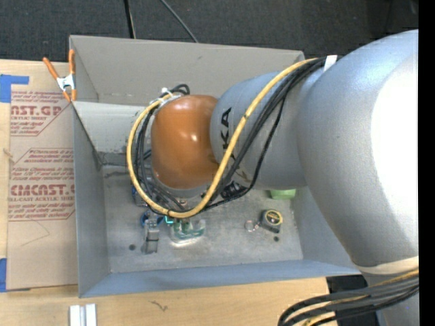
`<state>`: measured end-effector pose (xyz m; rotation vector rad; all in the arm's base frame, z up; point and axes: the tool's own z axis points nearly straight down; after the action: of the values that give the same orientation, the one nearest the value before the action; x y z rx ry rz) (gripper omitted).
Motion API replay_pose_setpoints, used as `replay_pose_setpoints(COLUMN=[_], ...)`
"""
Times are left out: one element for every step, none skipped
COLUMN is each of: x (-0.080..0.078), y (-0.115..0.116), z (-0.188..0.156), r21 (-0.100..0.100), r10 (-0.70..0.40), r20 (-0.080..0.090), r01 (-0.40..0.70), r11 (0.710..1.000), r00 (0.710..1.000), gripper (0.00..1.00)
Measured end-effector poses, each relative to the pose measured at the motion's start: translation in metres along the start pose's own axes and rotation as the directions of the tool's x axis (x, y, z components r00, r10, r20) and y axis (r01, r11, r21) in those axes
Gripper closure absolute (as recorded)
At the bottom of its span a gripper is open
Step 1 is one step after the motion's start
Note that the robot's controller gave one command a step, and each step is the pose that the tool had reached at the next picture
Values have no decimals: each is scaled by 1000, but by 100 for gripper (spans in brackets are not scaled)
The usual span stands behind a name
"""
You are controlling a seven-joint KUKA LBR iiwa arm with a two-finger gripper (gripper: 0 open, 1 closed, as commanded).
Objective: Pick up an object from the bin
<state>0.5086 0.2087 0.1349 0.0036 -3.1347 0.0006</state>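
Little of the pincer (166,216) can be read. It sits low in the bin, tucked under the orange cover (182,141) and its loop of cables (139,148), and I cannot tell whether it is open or shut, or whether it has hold of anything.

Just beside its tip, toward the front wall, lies a clear greenish round thing (185,231). Close on the other side are a small grey block (151,240) and a blue bit (146,219). By position the clear round thing looks the likeliest target, though the grey block is near enough to be it instead.

To do this step well, the pincer should centre over one thing alone, so that the neighbour is neither nudged nor caught with it. It should also reach the floor of the bin (88,182) before closing, since these things lie low. A clear, rounded piece may slip, so a straight lift seems safer than a swing.

Well apart, toward the view's right, rest a round gold-and-black thing (271,219) and a green thing (281,193) at the edge of the arm (353,148). Neither is in the way.
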Motion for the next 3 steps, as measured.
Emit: replay_pose_setpoints(x=[-40,-38,-37], y=[-79,-76,-76], z=[63,64,65], r21=[4,1,0], r10=[-326,-329,-330], r20=[16,11,8], r01=[326,329,330], r11=[945,944,944], r00=[945,944,944], gripper=[0,100,0])
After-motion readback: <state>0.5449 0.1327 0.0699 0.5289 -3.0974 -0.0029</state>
